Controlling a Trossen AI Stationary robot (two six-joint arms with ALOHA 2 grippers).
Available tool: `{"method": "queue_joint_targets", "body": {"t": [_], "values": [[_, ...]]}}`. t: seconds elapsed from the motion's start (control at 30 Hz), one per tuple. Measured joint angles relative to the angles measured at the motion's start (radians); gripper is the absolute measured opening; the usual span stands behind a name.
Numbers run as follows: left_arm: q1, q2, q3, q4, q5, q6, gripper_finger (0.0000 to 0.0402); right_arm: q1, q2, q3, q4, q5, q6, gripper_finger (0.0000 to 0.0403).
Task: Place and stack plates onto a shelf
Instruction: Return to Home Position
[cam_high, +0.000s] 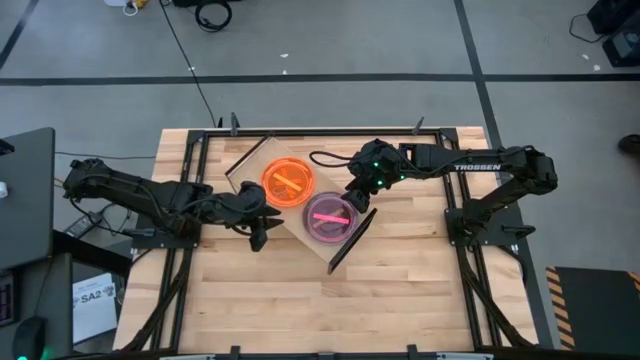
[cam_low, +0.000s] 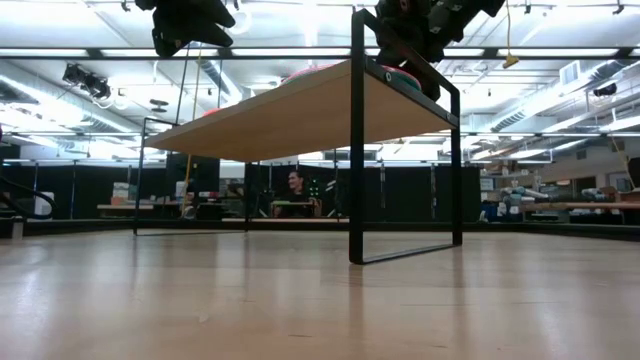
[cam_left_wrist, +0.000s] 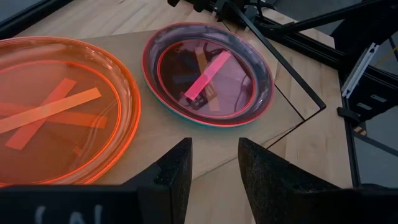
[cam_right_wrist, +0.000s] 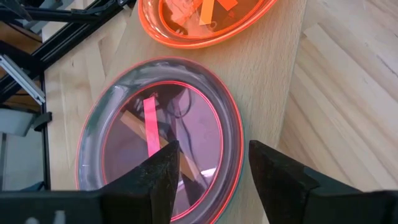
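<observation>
Okay, both stacks are on the shelf (cam_high: 250, 165), which sits skewed across the tabletop (cam_high: 300, 310): orange stack (cam_high: 287, 183) toward the far end, pink-topped stack (cam_high: 330, 215) at the end near the dark end panel (cam_high: 352, 241). There's a teal-ish rim under the pink. I can't count the layers from here. No loose plates on the table that I can see, so I read this as stowing only.

Right gripper (cam_right_wrist: 214, 146) is empty with its fingers part open, hanging directly over the pink-topped stack and close above it. Left gripper (cam_left_wrist: 216, 144) is also empty, at a medium gap, sitting at the shelf's long near edge and looking across at both stacks.

How I'd run it:
- Right arm goes first. Lift straight up until the fingertips are clear of the plate rim, then retract toward its base. If it swings sideways while low, a finger could hook the rim or clip the end panel.
- Left arm backs off along its own axis, away from the shelf edge, then folds.
- Keep it slow. The low view shows the shelf raised on a thin frame, so a nudge would probably shift it and slide the stacks.
- Don't touch finger width until both arms are clear.
</observation>
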Motion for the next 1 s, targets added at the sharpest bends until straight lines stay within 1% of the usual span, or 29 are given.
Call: {"method": "queue_joint_targets", "body": {"t": [0.37,0.53,0.63,0.77,0.9,1.0], "values": [[0.0,0.005,0.0,0.025,0.0,0.001,0.0137,0.0,0.0,0.0,0.001,-0.004,0.008,0.0197],[0.0,0.005,0.0,0.095,0.0,0.04,0.0137,0.011,0.0,0.0,0.056,-0.072,0.007,0.0192],[0.0,0.005,0.0,0.165,0.0,0.083,0.0137,0.018,0.0,0.0,0.127,-0.113,0.007,0.0177],[0.0,0.005,0.0,0.26,0.0,0.151,0.0129,0.025,0.0,0.0,0.247,-0.149,0.008,0.0146],[0.002,0.0,0.0,0.315,0.0,0.217,0.0108,0.026,0.0,0.0,0.348,-0.18,0.008,0.0115],[0.002,-0.024,0.007,0.313,0.0,0.229,0.0085,0.026,-0.009,0.0,0.368,-0.194,0.008,0.0091]]}}
